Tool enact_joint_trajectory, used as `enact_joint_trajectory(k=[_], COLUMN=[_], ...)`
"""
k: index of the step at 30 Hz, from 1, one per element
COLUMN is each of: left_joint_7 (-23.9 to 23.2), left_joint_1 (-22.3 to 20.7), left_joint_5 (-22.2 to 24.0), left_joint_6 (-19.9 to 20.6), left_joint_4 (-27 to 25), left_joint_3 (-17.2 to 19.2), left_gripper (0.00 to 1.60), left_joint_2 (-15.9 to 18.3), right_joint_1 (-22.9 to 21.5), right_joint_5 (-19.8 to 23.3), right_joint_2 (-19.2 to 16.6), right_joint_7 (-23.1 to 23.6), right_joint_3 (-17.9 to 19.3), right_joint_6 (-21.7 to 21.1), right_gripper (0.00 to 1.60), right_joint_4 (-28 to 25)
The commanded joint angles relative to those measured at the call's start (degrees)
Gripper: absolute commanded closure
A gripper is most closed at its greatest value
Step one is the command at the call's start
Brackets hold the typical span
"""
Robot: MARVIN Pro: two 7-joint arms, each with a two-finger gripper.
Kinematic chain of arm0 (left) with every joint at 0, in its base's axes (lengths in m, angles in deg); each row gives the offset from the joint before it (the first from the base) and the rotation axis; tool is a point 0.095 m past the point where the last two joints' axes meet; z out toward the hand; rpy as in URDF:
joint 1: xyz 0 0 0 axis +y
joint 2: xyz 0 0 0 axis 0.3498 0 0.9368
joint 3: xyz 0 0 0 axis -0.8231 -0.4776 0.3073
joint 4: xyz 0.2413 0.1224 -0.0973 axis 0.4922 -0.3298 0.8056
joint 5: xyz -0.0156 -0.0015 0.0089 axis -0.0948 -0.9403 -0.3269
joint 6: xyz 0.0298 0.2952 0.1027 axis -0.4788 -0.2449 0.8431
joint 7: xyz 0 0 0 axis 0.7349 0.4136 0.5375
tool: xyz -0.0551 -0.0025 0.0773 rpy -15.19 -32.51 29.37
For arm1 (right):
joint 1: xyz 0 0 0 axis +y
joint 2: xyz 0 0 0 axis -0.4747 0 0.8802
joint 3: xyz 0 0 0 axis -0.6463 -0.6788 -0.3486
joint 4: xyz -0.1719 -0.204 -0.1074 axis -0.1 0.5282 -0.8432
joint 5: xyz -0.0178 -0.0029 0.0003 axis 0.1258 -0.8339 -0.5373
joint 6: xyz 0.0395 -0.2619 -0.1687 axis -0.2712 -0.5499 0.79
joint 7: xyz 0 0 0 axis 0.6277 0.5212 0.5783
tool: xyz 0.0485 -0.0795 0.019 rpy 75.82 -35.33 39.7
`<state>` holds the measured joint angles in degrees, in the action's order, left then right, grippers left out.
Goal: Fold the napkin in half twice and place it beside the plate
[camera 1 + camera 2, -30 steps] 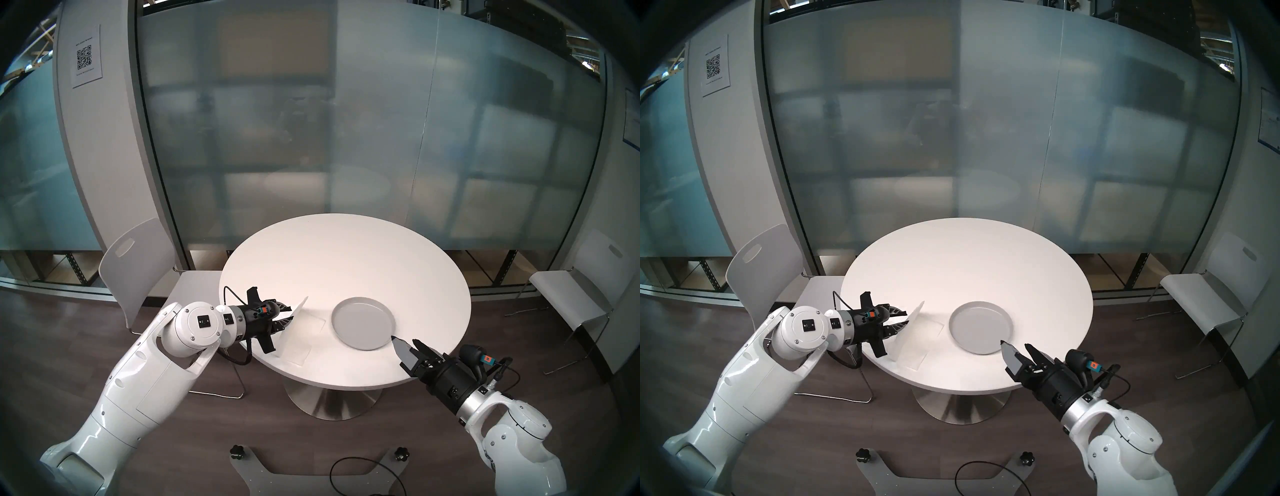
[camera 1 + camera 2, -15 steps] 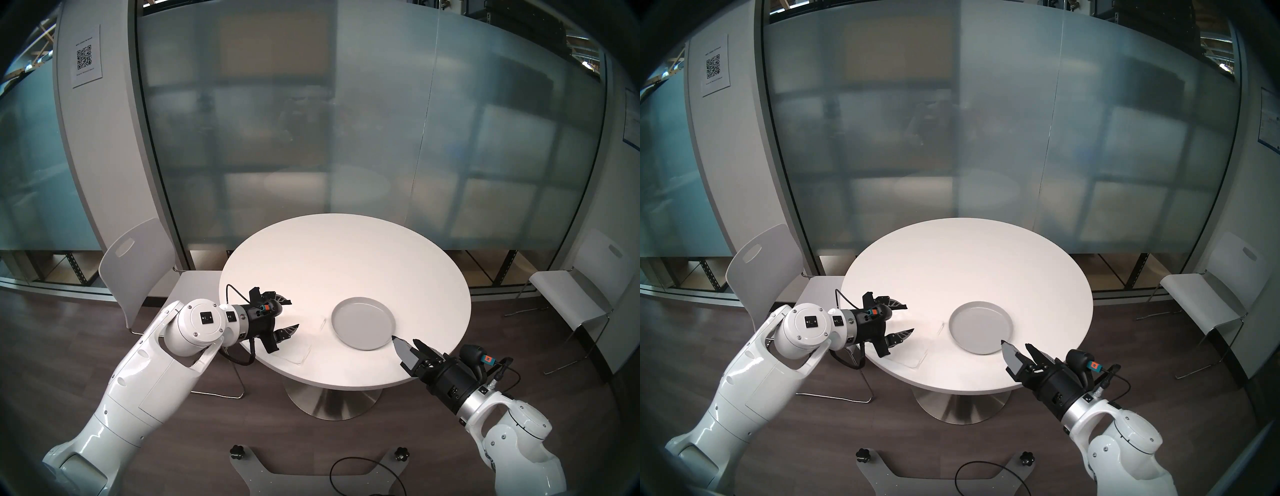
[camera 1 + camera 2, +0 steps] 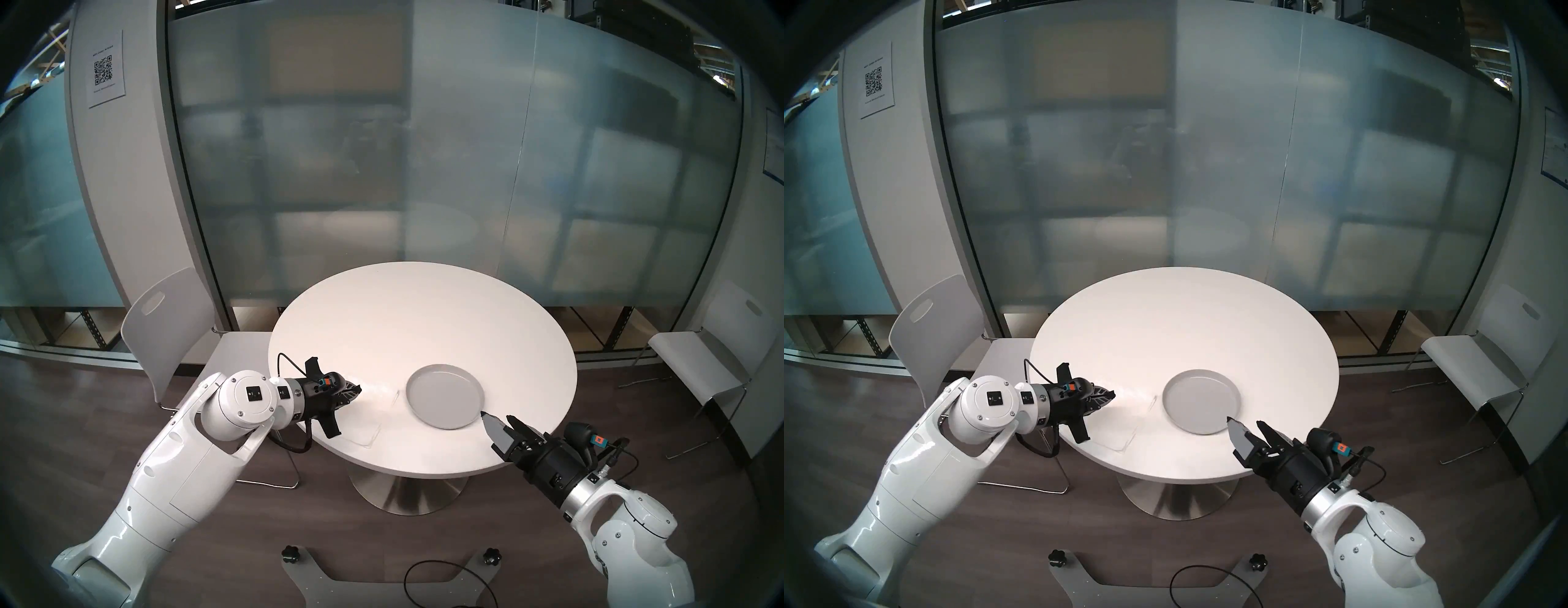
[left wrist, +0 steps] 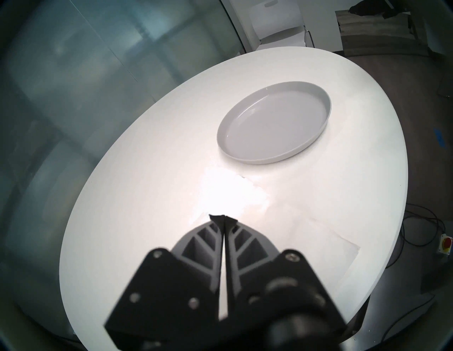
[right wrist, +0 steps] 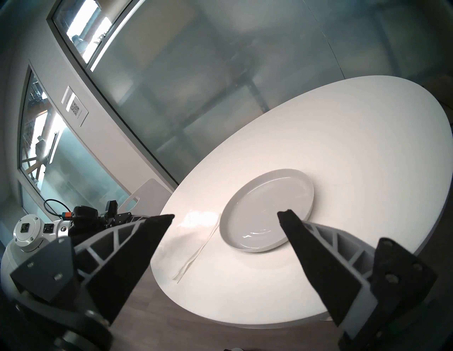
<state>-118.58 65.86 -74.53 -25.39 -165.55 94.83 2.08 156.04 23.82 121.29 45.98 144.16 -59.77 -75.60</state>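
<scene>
The napkin [image 3: 368, 420] lies folded and flat on the table, just left of the light-grey plate [image 3: 443, 395]; it is white on white and only its edges show. In the left wrist view the napkin [image 4: 313, 245] spreads to the right of my fingers and the plate [image 4: 272, 122] sits beyond. My left gripper [image 3: 358, 388] is low over the napkin's left side, shut, with nothing visible between its pads [image 4: 217, 221]. My right gripper [image 3: 496, 418] stands open at the plate's near right rim, its fingers framing the plate [image 5: 267, 208] and empty.
The round white table [image 3: 424, 314] stands on a metal pedestal. A white chair [image 3: 169, 322] is at its left behind my left arm, and another chair [image 3: 700, 361] stands at the right. A frosted glass wall runs behind. A grey base with knobs [image 3: 382, 581] lies on the floor.
My left gripper let go of the raised napkin edge, which dropped flat onto the other half. The gripper opened wide, then shut and dipped toward the napkin. The right arm stayed still.
</scene>
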Motion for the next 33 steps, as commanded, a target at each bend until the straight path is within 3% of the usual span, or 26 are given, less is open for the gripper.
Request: enact_joint_trajectory(k=[1,6,12,33], left_joint_7=[-0.3,0.0,-0.1,-4.3], left_joint_1=[0.7,1.3,1.7,3.7], left_joint_5=[-1.1,-1.5,-1.9,-1.3], left_joint_6=[-0.5,-1.1,-1.5,-1.2], left_joint_4=[0.0,0.8,1.3,-0.3], left_joint_3=[-0.9,-1.1,-1.3,-1.4], left_gripper=[1.48,1.59,1.6,1.5], left_joint_2=[1.0,1.5,1.9,3.7], right_joint_1=[0.5,0.6,0.4,-0.3], right_joint_5=[0.0,0.1,0.1,0.2], right_joint_2=[0.0,0.2,0.3,0.4], right_joint_7=[0.3,0.3,0.3,0.1], right_joint_3=[0.2,0.2,0.3,0.4], right_joint_6=[0.3,0.4,0.4,0.1], right_gripper=[0.0,0.0,0.0,0.0], right_joint_4=[-1.5,-1.5,-1.3,-0.9])
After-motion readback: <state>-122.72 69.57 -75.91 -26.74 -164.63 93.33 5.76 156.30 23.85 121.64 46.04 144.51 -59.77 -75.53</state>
